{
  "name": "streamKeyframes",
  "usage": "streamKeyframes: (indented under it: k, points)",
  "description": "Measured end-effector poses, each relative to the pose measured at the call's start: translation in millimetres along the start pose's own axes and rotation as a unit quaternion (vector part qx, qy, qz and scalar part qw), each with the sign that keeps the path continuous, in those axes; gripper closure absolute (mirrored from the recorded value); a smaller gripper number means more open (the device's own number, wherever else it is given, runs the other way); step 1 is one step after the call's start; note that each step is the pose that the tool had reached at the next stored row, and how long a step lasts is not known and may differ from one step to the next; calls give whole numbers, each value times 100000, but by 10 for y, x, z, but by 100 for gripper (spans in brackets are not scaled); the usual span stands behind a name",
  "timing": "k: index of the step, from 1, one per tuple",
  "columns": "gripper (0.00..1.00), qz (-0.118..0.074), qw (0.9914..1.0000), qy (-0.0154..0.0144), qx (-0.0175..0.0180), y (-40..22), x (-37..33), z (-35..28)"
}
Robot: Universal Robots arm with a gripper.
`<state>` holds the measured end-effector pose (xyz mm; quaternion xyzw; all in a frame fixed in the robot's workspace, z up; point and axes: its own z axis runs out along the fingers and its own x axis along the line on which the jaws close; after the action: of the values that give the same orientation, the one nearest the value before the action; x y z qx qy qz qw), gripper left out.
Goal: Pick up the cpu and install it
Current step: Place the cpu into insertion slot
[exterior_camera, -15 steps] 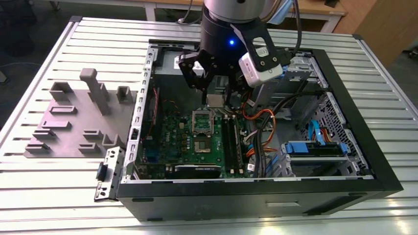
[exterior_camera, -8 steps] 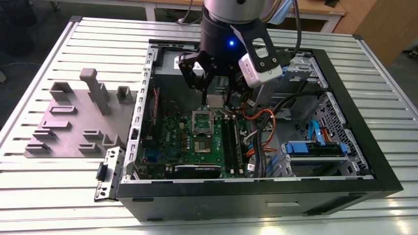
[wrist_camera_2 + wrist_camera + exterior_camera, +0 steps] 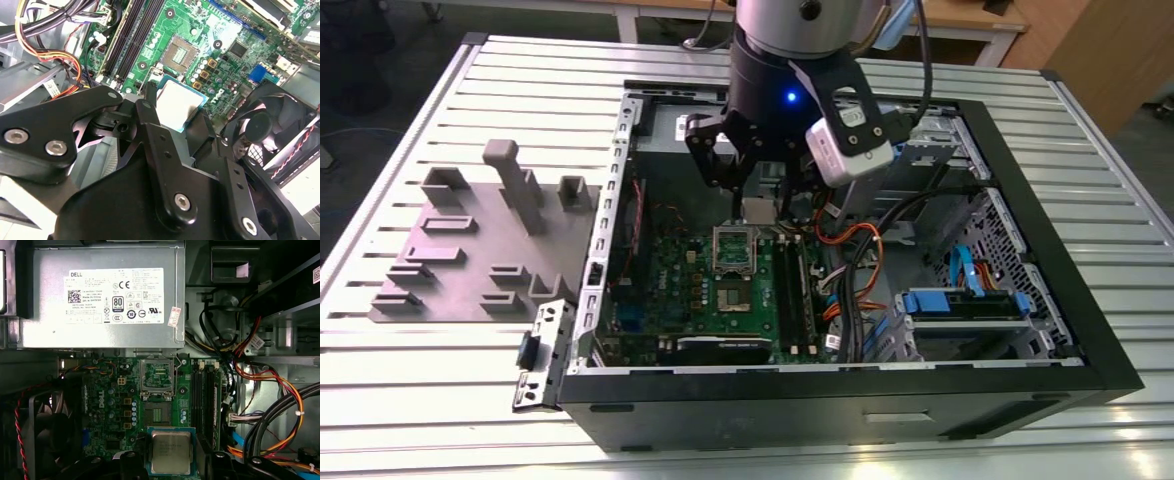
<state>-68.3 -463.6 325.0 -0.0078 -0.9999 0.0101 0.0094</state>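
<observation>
My gripper (image 3: 759, 203) hangs inside the open computer case (image 3: 854, 400), above the green motherboard (image 3: 694, 290). It is shut on the cpu (image 3: 170, 452), a small square chip with a silver-grey top and a blue rim. Black fingers (image 3: 131, 465) flank the chip on two sides. In the second wrist view the cpu (image 3: 178, 102) shows pale between the fingertips (image 3: 148, 95), raised off the board. The open socket (image 3: 157, 413) lies on the board just beyond the chip, with its silver frame (image 3: 157, 374) standing upright behind it. The socket (image 3: 181, 51) also appears in the second wrist view.
A grey power supply (image 3: 105, 295) fills the case's back. Long black memory sticks (image 3: 205, 400) run beside the socket, with bundled orange and black cables (image 3: 272, 405) past them. A black fan (image 3: 265, 125) sits on the other side. A grey fixture plate (image 3: 467, 250) lies outside the case at the exterior view's left.
</observation>
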Motion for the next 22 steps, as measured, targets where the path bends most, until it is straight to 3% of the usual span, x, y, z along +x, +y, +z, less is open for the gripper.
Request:
streamKeyframes:
  k: [8,17,22]
  points:
    - [53,-2,100000,-3,-4,-28,-1,22]
    - [53,-494,99999,-7,-88,-57,12,152]
    - [53,-961,99995,-19,-77,-59,11,166]
